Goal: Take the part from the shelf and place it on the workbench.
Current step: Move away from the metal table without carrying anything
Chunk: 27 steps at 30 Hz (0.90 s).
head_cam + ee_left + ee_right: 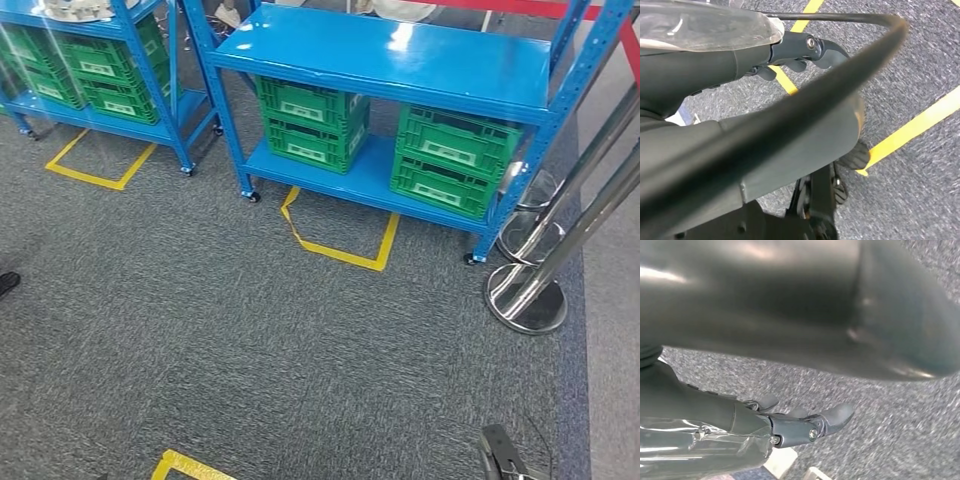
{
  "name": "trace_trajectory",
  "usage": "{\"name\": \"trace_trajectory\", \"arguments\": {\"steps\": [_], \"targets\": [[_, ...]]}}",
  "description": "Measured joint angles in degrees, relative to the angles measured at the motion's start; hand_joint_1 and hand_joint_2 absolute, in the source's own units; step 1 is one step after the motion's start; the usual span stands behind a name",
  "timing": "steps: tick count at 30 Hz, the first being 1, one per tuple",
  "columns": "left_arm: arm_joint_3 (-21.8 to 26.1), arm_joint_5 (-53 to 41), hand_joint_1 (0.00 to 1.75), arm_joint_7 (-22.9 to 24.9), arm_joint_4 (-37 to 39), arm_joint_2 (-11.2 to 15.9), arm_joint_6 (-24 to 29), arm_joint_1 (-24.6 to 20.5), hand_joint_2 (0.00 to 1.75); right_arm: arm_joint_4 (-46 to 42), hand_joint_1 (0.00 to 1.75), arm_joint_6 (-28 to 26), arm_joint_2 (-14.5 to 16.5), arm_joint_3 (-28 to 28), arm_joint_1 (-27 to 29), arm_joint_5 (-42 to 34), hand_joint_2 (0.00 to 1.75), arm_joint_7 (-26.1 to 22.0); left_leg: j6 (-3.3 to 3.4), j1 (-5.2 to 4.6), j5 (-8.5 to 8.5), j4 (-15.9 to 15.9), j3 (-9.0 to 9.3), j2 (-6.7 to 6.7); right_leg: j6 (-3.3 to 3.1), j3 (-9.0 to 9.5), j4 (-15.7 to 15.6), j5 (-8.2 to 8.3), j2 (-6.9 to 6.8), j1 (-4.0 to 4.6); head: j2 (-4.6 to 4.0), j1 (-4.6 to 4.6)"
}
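Part itself cannot be picked out with any certainty. The likeliest candidates are pale things at the far edge of the head view, some lying on the top board of the second shelf (185, 105) at 11 o'clock, too cut off to identify. Its long axis cannot be judged.

The nearer blue shelf (392, 50) stands at about 1 o'clock from the robot, well apart across open grey carpet (226, 340). Its top board shows bare. Its lower board carries two stacks of green crates (313, 125), one at 12 o'clock and one further toward 1 o'clock. A yellow tape outline (343, 255) lies on the floor just in front of that shelf, almost dead ahead. Chrome stanchion bases (528, 300) stand at 2 o'clock beside the shelf's right leg.

Both arms hang low, with carpet behind each hand. The left hand (764, 57) holds nothing; its fingers (821, 50) lie stretched out and loose over a yellow floor line. The right hand (753, 427) is likewise empty, its fingers (832, 417) extended and slightly spread.

Everything on the shelves lies forward of the hands, from 11 to 1 o'clock, and far beyond reach, so the coming move looks like a walk toward the tape outline, not a reach. Since the nearer shelf sits a little right of centre, the right arm seems marginally better placed for it, while the left would suit the shelf at 11 o'clock.
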Motion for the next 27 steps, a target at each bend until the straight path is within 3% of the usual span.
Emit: {"name": "trace_trajectory", "arguments": {"steps": [2,4,6,8,10,11,12,13,14,16,18,20,21,23,25,27], "targets": [[0.0,0.0,0.00,0.0,0.0,0.0,0.0,-0.2,0.00,0.0,0.00,0.0,0.0,0.0,0.0,0.0,0.00,0.0,0.45,-0.54,1.59,-5.3,2.41,1.24,0.45,0.22,0.0,-0.33,-0.82,0.17,0.00,-0.14],[0.0,0.0,0.00,0.0,0.0,0.0,0.1,-0.2,0.00,0.0,0.00,0.0,0.0,0.0,-0.1,-0.1,0.00,0.0,0.89,-0.84,1.63,-5.9,2.51,0.51,1.07,0.54,-0.2,-0.58,-1.65,0.15,0.00,0.05],[0.0,0.0,0.00,0.0,0.0,0.0,0.1,0.0,0.00,0.0,0.00,0.0,0.1,0.1,-0.3,-0.1,0.00,0.0,1.49,-0.71,1.85,-6.3,2.79,-0.35,1.72,0.32,0.6,-1.37,-0.95,-0.11,0.00,0.33],[0.0,0.0,0.00,0.0,0.0,0.0,0.2,0.0,0.00,0.0,0.00,-0.1,0.1,0.1,-0.3,-0.1,0.00,0.0,2.05,-0.53,2.03,-6.7,3.06,-1.09,2.17,-1.88,5.6,-4.29,1.34,-0.26,0.00,0.88],[0.0,0.0,0.00,0.0,0.0,0.0,0.2,-0.1,0.00,0.1,0.00,-0.1,0.1,0.2,-0.1,-0.1,0.00,0.0,2.36,-0.70,1.97,-6.6,3.10,-2.10,2.30,-5.68,13.8,-8.02,2.64,-0.22,0.00,1.63],[0.0,0.0,0.00,0.0,0.0,0.0,0.2,0.0,0.00,0.2,0.00,-0.1,0.1,0.3,0.0,-0.1,0.00,0.0,2.44,-0.82,1.93,-6.6,3.15,-2.75,2.28,-7.23,16.9,-8.85,2.81,-0.21,0.00,1.94],[0.0,0.0,0.00,0.0,0.0,0.0,0.2,0.0,0.00,0.2,0.00,-0.1,0.1,0.4,0.1,-0.1,0.00,0.0,2.48,-0.93,1.88,-6.6,3.26,-3.44,2.16,-7.65,17.4,-8.25,2.89,-0.18,0.00,2.17],[0.0,0.0,0.00,0.1,0.0,0.0,0.2,0.0,0.00,0.3,0.00,-0.1,0.1,0.5,0.1,-0.1,0.00,0.0,2.51,-1.00,1.83,-6.6,3.41,-4.14,1.96,-7.05,15.7,-6.65,3.02,-0.14,0.00,2.37],[0.0,0.0,0.00,0.1,0.0,0.0,0.2,0.0,0.00,0.3,0.00,-0.1,0.1,0.5,0.1,-0.1,0.00,0.0,2.47,-1.04,1.74,-6.6,3.64,-4.90,1.67,-5.37,11.7,-4.08,3.68,-0.08,0.00,2.60],[0.0,0.0,0.00,0.1,0.0,-0.1,0.2,0.0,0.00,0.4,0.00,-0.2,0.0,0.6,0.1,-0.1,0.00,0.0,2.32,-1.01,1.60,-6.6,3.86,-6.20,0.96,-1.82,3.7,-0.43,6.66,-0.01,0.00,2.90],[0.0,0.0,0.00,0.1,0.0,-0.3,0.3,-0.1,0.00,0.5,0.00,-0.2,0.0,0.6,0.1,-0.1,0.00,0.0,1.86,-0.73,1.66,-6.5,3.49,-7.39,0.52,-0.09,0.1,0.22,8.56,0.12,0.00,3.09],[0.0,0.1,0.00,0.2,0.0,-0.3,0.3,-0.1,0.00,0.6,0.00,-0.3,0.0,0.7,0.0,-0.2,0.00,0.0,1.12,-0.47,1.96,-6.7,3.07,-8.48,0.18,0.44,-0.7,0.25,7.71,0.22,0.00,3.27],[0.0,0.1,0.00,0.2,0.0,-0.3,0.3,0.1,0.00,0.6,0.00,-0.3,0.0,0.7,-0.1,-0.4,0.00,0.0,0.80,-0.44,1.83,-6.5,2.96,-8.22,-0.08,0.77,-1.2,0.48,7.13,0.14,0.00,3.31],[0.0,0.1,0.00,0.2,0.0,-0.3,0.3,-0.1,0.00,0.6,0.00,-0.3,0.0,0.7,-0.3,-0.8,0.00,-0.1,0.24,-0.52,-0.09,-3.3,1.34,-5.76,-0.68,1.38,-2.5,1.06,5.96,-0.14,0.00,2.73],[0.0,0.1,0.00,0.2,0.0,-0.4,0.3,-0.4,0.00,0.7,0.00,-0.3,0.0,0.7,-0.3,-1.1,0.00,-0.1,-0.30,-0.33,-3.53,4.2,-2.59,-2.96,-0.94,1.55,-2.9,1.21,4.82,-0.09,0.00,2.03],[0.0,0.1,0.00,0.3,0.0,-0.4,0.3,-0.5,0.00,0.8,0.00,-0.3,0.0,0.7,-0.2,-1.1,0.00,-0.1,-0.84,-0.01,-4.79,9.6,-5.80,-2.10,-0.91,1.57,-2.9,1.05,3.86,-0.07,0.00,1.71]]}}
